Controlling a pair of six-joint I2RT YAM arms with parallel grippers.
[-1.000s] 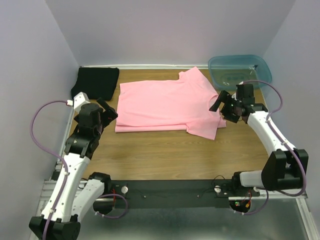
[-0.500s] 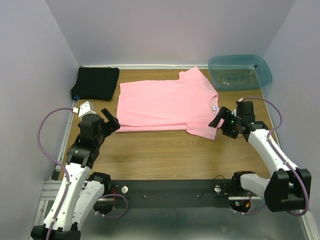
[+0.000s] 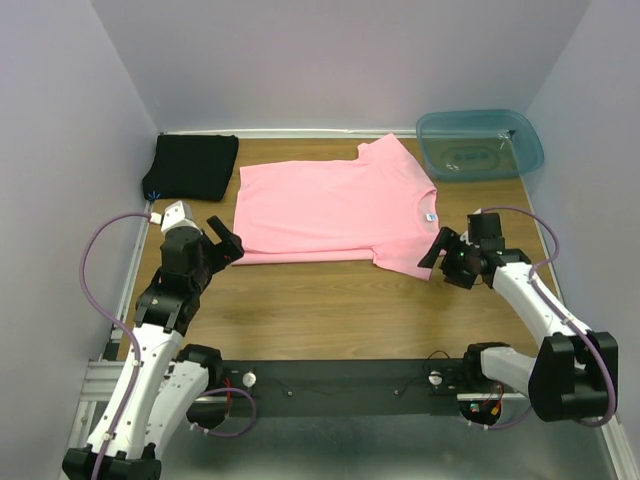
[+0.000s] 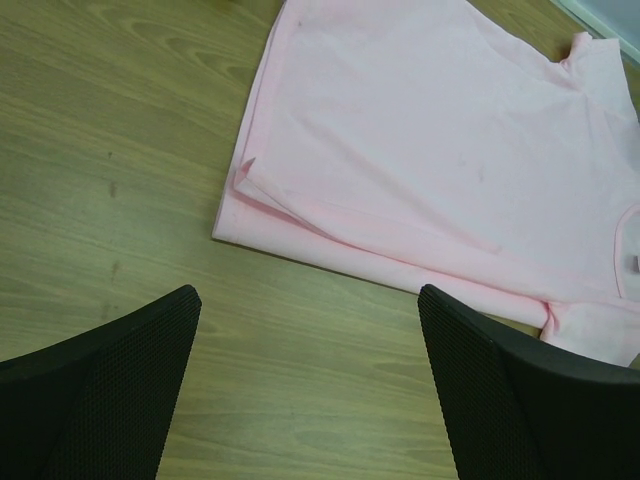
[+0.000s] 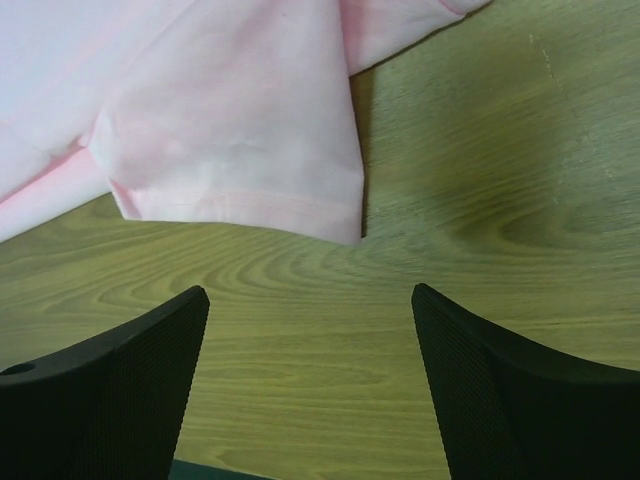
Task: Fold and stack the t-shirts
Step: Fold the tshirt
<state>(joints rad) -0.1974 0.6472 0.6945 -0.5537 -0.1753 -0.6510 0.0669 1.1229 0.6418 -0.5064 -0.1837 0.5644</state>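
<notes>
The left gripper (image 3: 225,238) hovers spread near the pink shirt (image 3: 330,205), the right gripper (image 3: 440,258) spread beside its sleeve; the black shirt (image 3: 193,165) looks folded.

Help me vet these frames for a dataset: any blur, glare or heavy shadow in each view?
Top external: even light, sharp, no glare, though the black shirt reads as a flat dark patch. Left wrist: the pink shirt looks washed out, while the table grain is crisp. Right wrist: a soft dark shadow falls on the wood beside the shirt's sleeve; no motion blur.
</notes>
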